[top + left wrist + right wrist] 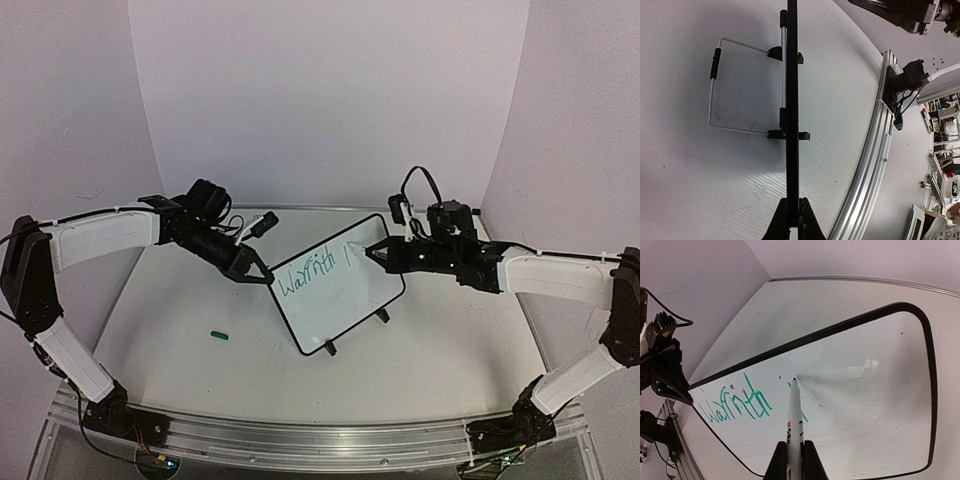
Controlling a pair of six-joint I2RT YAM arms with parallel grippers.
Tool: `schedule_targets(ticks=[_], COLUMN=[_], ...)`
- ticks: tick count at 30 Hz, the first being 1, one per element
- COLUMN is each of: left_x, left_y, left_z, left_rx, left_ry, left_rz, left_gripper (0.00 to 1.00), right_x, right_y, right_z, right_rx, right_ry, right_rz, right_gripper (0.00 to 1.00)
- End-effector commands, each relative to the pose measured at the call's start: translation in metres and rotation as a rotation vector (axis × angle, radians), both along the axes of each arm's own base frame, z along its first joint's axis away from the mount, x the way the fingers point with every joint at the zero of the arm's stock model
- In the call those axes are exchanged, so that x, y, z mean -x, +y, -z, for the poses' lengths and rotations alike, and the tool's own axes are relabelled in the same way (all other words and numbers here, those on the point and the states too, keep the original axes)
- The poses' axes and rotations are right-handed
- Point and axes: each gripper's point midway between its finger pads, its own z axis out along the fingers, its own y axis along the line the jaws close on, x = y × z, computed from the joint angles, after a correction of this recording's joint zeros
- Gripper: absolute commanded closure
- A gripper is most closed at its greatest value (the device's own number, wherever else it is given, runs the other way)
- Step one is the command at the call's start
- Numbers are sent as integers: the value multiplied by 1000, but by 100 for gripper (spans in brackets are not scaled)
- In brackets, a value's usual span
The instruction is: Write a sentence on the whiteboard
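Right wrist: one green word [735, 402] written, sentence unfinished; my right pincer [795, 445] clamps the marker [794, 410], left pincer [792, 204] the whiteboard [865, 405].

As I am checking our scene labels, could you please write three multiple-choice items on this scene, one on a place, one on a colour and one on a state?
1. Where does the small green piece lie?
A. On the table, apart from the whiteboard, on the left arm's side
B. On top of the board
C. Between the right arm's fingers

2. What colour is the writing on the whiteboard?
A. Red
B. Green
C. Black

3. How is the right tool?
A. Open and empty
B. Shut on the marker
C. Shut on the board's frame

Answers:
1 A, since the top view shows it on bare table, clear of the board.
2 B, since the strokes look green in the top and right wrist views.
3 B, since the right wrist view shows the fingers clamped on the marker's barrel.
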Motion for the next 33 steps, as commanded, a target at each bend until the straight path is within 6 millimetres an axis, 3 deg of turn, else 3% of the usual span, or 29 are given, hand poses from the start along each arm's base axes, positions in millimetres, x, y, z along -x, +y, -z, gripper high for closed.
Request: schedule_targets(ticks=[1,16,27,33], left_x=[14,14,14,14], left_y=[-7,-7,-7,-7], left_z=[6,7,7,6], left_rx=[-32,-31,-34,-32], left_ry=[-6,-5,-5,-8], left_rz=[62,65,63,64], left_gripper=[100,100,100,100], right_x=[-6,11,4,1], right_y=[-3,-16,-9,-6], right_z=[7,32,-6,-14], right_rx=[20,35,-16,-23], right_ry=[-1,62,-21,-39], right_rz=[19,35,18,11], right_gripper=[100,100,100,100])
